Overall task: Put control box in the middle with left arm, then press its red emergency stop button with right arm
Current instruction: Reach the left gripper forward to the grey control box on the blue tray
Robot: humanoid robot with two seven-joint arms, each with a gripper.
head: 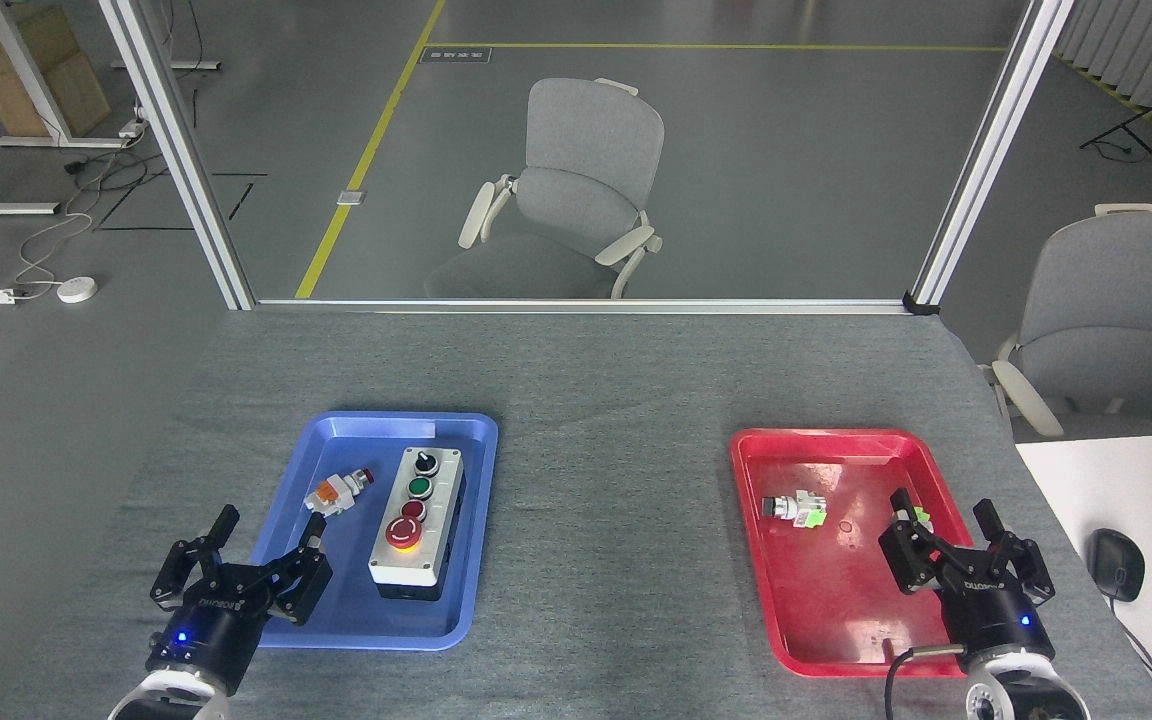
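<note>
From the head view, a grey cloth-covered table (616,400) spreads ahead, with two shallow trays on it, well apart. The blue tray (336,625) lies on the left side and the red tray (836,640) on the right.

The control box (417,523) rests inside the blue tray, in its right half, lying lengthwise from near edge to far edge and not in the middle of the table. Its light-grey top carries a row of four controls: a black knob (425,461) farthest away, then a green button (420,487), a small red button (413,509), and the big red emergency stop button (403,533) nearest the robot. A small loose push-button part with an orange back (336,491) lies in the left half of the same tray, apart from the box.

The left gripper (271,535) hovers over the near left corner of the blue tray, its fingers spread wide and holding nothing; one fingertip reaches toward the orange-backed part without clearly touching it.

In the red tray, a small push-button part with a green back (796,509) lies near the far left area. The right gripper (941,512) sits over the right side of this tray with its fingers apart and empty; a second bit of green (921,516) shows just beside its left finger.

Off to the right, a white desk (1116,520) holds a black mouse (1116,563). Beyond the table stand grey office chairs (576,190) on a grey floor
</note>
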